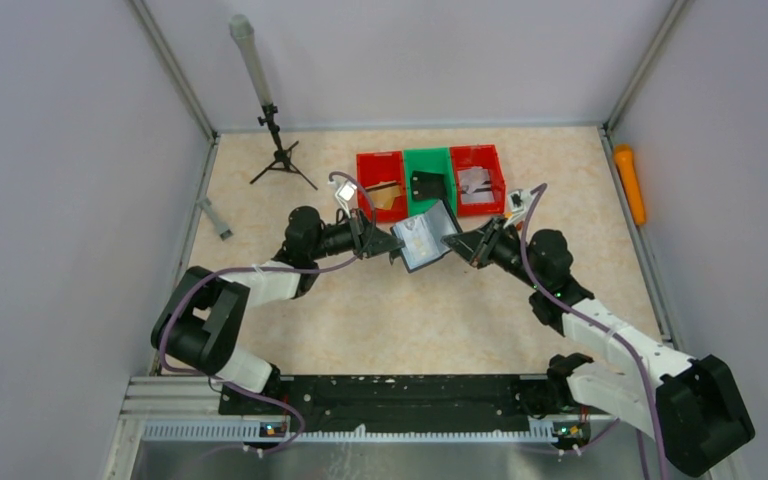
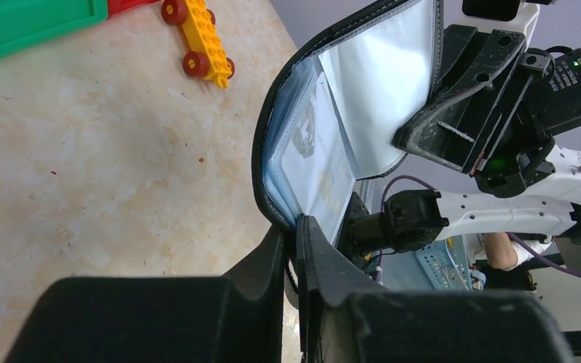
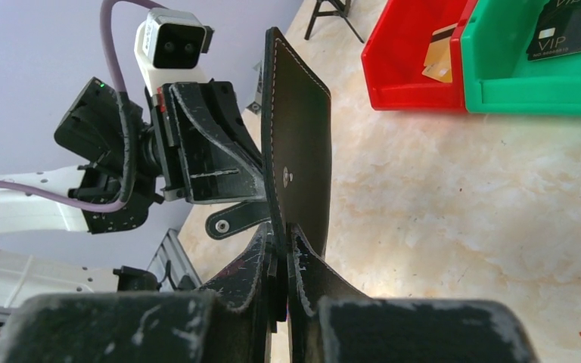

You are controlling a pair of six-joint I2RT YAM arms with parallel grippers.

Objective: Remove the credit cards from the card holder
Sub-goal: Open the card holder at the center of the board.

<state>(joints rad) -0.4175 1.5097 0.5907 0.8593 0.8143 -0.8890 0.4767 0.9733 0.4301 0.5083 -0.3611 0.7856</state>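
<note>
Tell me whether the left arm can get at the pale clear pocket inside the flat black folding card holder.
Probably yes. The right gripper pinches the card holder by its black cover, holding it open off the table. The left gripper is closed on its lower edge beside the pale pocket.

A robotics lab test cell: a beige marbled desk (image 1: 410, 320) is boxed in by plain pale walls (image 1: 60, 200) set on aluminium frame posts (image 1: 173, 70). Two white-and-black robot arms, the left arm (image 1: 260, 285) and the right arm (image 1: 610, 335), are bolted to a black base plate (image 1: 400, 392) at the desk's near edge. A small black tripod (image 1: 280, 160) stands near the far left corner, and a red bin (image 1: 380, 156), a green bin (image 1: 428, 152) and a second red bin (image 1: 475, 150) sit in a row at the back.
</note>
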